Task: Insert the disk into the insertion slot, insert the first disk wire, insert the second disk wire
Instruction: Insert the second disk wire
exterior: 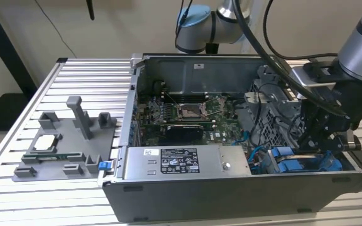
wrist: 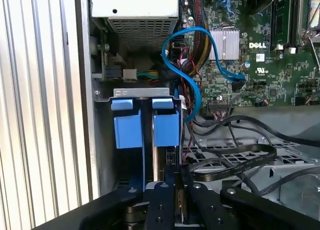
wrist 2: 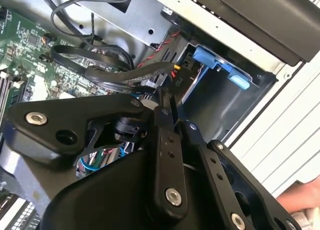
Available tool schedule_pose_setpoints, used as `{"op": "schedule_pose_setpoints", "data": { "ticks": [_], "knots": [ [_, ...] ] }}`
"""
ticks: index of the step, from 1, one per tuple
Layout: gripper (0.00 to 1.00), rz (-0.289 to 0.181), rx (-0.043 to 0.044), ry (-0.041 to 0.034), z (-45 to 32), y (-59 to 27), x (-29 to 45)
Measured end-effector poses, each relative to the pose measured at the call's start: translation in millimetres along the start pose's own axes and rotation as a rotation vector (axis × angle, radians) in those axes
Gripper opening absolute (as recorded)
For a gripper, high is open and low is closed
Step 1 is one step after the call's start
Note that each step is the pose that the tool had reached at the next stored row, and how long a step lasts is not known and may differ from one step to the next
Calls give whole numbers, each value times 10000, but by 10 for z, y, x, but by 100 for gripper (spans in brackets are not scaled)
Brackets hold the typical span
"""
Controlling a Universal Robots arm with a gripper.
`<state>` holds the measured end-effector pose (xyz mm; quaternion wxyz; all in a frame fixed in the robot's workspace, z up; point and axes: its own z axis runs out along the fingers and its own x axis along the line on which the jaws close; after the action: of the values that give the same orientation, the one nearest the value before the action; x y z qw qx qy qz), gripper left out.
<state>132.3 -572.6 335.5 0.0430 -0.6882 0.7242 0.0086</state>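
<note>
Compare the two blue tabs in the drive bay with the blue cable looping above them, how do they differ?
In the first wrist view, the blue tabs are flat, blocky plastic pieces standing side by side under the bay's metal edge. The blue cable is thin and curved, looping from beside the tabs across to the motherboard. The tabs are paler. Both are blue.

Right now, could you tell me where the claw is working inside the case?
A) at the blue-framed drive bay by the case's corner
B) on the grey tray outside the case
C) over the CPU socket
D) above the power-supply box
A: the claw reaches down at the blue frames in the bay.
</note>
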Motion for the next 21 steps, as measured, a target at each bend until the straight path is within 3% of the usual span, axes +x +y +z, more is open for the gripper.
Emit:
{"op": "schedule_pose_setpoints", "data": {
  "ticks": [1,2,11,17,19,21],
  "knots": [
    [100,2,1,-9,1,-1,0],
    [100,4,-1,-5,-13,-1,-1],
    [100,8,-1,5,-419,-20,-30],
    [100,8,-1,7,-651,-31,-48],
    [100,7,-1,5,-699,-33,-52],
    [100,7,0,4,-700,-33,-52]
  ]
}}
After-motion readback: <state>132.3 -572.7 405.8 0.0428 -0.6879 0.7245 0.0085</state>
